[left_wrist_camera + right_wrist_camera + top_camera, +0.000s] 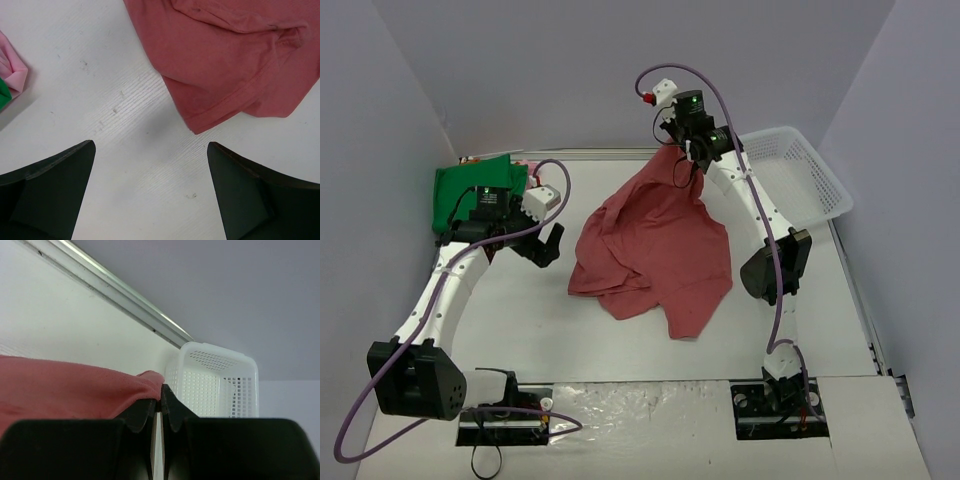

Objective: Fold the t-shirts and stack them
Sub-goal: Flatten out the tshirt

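The dusty-red t-shirt [655, 245] lies crumpled mid-table, its far corner lifted. My right gripper [686, 168] is shut on that corner; in the right wrist view the red cloth [75, 387] is pinched between the closed fingers [161, 397]. My left gripper [552, 246] is open and empty, hovering just left of the shirt; in the left wrist view the shirt's hem [225, 65] lies ahead of the spread fingers [55, 185]. The folded green t-shirt [478, 188] sits at the far left, the pink t-shirt [11, 67] under it, its edge showing.
A white mesh basket [798, 172] stands at the far right, also in the right wrist view [215, 382]. Grey walls enclose the table on three sides. The arm bases sit on the near edge.
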Robot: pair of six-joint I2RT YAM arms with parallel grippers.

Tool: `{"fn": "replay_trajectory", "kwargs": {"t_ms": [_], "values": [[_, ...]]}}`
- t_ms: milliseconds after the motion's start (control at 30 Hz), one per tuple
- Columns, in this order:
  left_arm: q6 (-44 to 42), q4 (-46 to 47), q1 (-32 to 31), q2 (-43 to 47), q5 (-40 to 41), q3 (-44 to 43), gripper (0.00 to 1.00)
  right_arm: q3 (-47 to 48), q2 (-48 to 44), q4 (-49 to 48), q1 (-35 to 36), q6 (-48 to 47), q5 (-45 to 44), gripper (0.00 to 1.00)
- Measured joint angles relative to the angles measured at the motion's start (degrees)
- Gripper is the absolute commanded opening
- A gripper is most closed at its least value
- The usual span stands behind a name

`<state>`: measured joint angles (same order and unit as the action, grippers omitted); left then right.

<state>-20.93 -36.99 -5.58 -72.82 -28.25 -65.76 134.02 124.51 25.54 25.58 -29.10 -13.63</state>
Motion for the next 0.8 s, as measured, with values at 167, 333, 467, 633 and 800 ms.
{"fn": "replay_trajectory", "kwargs": {"t_ms": [167,333,467,633,800], "values": [[0.0,0.02,-0.26,0.0,-0.02,0.2,0.94,0.57,0.0,-1.81,0.0,0.57,-1.05,0.0],[0.0,-0.04,-0.57,-0.04,-0.04,0.85,0.94,0.57,0.02,-1.9,0.0,0.57,-1.51,0.0],[0.02,0.02,-0.63,-0.04,-0.96,0.94,0.94,0.57,0.0,-1.97,-0.02,0.55,-2.05,0.0],[-0.26,-0.5,-1.49,-1.09,-5.2,1.92,0.94,0.55,0.0,-2.01,-0.04,0.52,-2.43,0.0],[-0.68,-0.31,-7.32,-3.48,-6.64,2.03,0.94,-0.9,0.0,-2.54,-0.11,0.42,-2.71,0.0]]}}
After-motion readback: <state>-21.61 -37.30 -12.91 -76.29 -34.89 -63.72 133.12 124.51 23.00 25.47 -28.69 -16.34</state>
